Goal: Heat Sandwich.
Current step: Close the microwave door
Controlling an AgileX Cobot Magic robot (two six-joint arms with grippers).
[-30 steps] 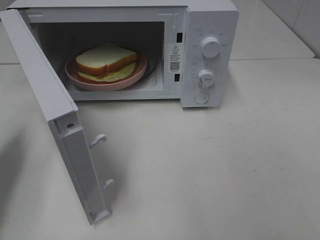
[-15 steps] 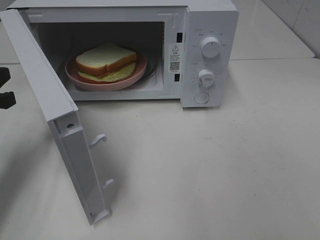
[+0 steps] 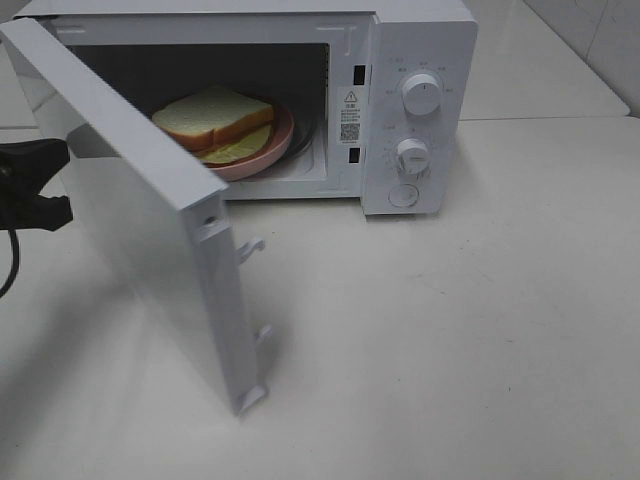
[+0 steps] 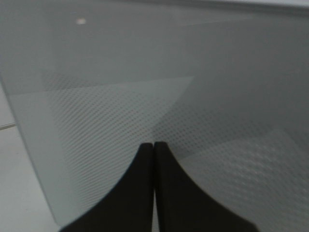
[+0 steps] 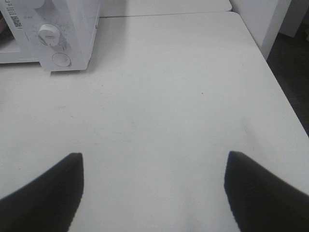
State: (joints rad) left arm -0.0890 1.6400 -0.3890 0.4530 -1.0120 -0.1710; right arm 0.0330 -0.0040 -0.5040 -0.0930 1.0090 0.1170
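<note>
The half-open door (image 3: 150,200) hides the left part of the pink plate (image 3: 268,150) and the near-left corner of the sandwich (image 3: 212,112). The left arm (image 3: 20,180) is cut by the left edge, its tip in plain view against the outer face of the door. Lettering around the knobs (image 3: 421,93) is too small to read.

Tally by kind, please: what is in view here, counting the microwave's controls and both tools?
Microwave: 1
Sandwich: 1
Plate: 1
Knobs: 2
Button: 1
Tools: 2, left tool and right tool
Total: 8
</note>
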